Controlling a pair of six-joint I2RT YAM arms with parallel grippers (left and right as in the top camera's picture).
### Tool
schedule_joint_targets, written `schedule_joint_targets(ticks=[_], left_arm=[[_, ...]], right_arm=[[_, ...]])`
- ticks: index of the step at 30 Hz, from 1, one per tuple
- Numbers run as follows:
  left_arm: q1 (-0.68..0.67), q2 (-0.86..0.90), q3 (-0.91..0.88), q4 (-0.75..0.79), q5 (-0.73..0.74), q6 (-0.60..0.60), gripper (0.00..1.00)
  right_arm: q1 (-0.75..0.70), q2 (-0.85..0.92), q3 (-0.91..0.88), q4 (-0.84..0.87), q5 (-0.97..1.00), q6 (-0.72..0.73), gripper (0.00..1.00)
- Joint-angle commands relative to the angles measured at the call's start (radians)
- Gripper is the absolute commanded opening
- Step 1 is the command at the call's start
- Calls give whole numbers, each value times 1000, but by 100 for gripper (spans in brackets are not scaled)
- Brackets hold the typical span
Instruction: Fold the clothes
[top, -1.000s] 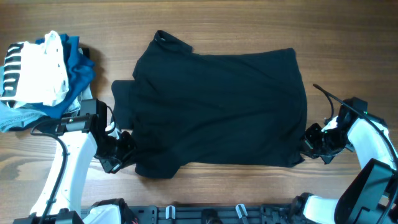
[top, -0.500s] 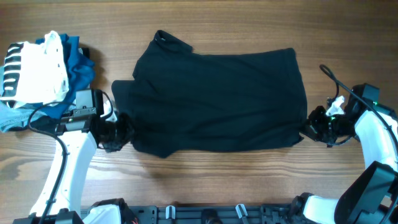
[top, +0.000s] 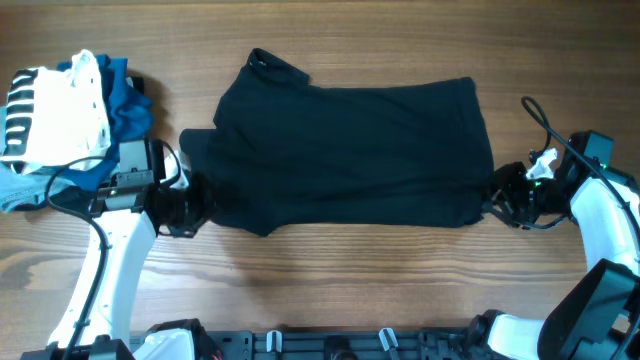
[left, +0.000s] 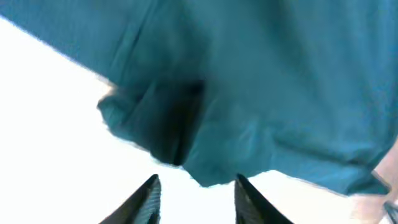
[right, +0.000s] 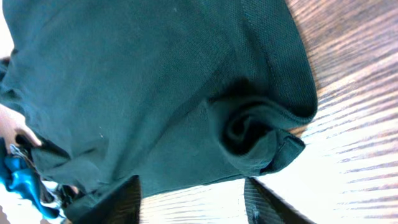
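The clothes, a black short-sleeved shirt (top: 350, 150), lie flat mid-table with the collar (top: 268, 63) at the back left and the front edge doubled over. My left gripper (top: 195, 207) sits at the shirt's left front corner. In the left wrist view its jaws (left: 196, 186) stand open and empty, with the fabric (left: 249, 93) just beyond the tips. My right gripper (top: 495, 200) is at the right front corner. Its jaws (right: 193, 193) are open too, over bare table, and a rolled fold of the shirt (right: 249, 134) lies just ahead of them.
A pile of other garments sits at the far left: a white one with black stripes (top: 50, 120) on top of blue ones (top: 125, 105). Bare wooden table (top: 350, 290) runs along the front. A black rail (top: 330, 345) borders the near edge.
Both grippers carried the shirt's front edge away from the near side and folded it over. Their jaws were shut on the fabric and have now opened off it.
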Motion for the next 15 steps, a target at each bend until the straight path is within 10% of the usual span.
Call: schedule_joint_targets(ticks=[1,15], left_arm=[[-5,4,2,-45,-15,61,45],[-45,28,-84,152,-278,62,45]], right_arm=[[6,-6,17,-5,10,-14,61],[6,-6,16,-6,48,-37,66]])
